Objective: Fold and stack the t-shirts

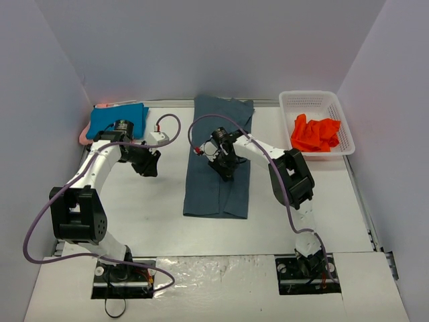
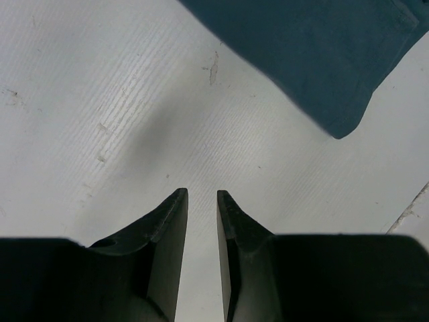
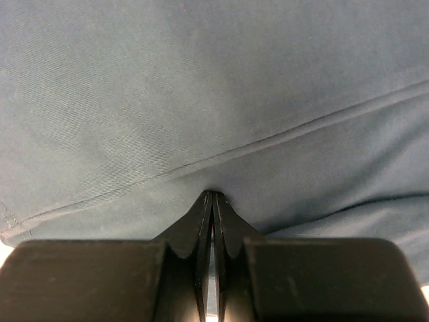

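The dark slate blue-grey t-shirt lies as a long folded strip in the middle of the table. My right gripper is down on its middle. In the right wrist view the gripper is shut, with its tips pinching a ridge of the slate cloth. My left gripper hangs over bare table left of the strip. Its jaws stand slightly apart and empty, and a corner of dark blue cloth shows ahead. The teal-blue t-shirt lies folded at the back left on the pale pink one. The orange-red t-shirt is crumpled in the basket.
The white lattice basket stands at the back right. White walls close in the table on three sides. The left arm's wrist reaches over the teal shirt. Purple cables loop over both arms.
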Controlling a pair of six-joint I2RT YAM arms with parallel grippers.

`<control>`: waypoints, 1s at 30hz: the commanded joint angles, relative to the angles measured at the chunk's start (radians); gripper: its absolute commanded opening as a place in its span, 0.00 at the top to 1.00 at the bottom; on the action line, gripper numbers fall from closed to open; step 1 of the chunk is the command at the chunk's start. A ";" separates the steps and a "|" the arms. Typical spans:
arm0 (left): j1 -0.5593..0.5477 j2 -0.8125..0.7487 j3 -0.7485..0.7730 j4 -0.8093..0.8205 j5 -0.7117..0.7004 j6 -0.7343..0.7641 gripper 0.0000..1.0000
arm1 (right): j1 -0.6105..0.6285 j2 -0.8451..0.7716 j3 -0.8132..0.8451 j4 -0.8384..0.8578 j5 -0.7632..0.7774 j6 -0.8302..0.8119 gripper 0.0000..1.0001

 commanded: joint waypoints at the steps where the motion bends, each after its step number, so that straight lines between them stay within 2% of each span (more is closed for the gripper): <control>1: 0.012 -0.006 0.004 -0.009 0.013 -0.004 0.76 | -0.036 0.074 0.015 0.037 0.098 -0.018 1.00; 23: 0.012 -0.022 -0.014 0.022 0.005 -0.024 0.72 | -0.051 0.093 0.058 0.060 0.164 0.013 1.00; 26: 0.017 -0.025 -0.013 0.019 0.011 -0.022 0.71 | -0.050 0.050 0.046 0.052 0.144 0.010 0.93; 30: 0.023 -0.026 -0.008 0.015 0.016 -0.025 0.68 | -0.051 -0.031 0.045 0.022 0.095 0.019 0.90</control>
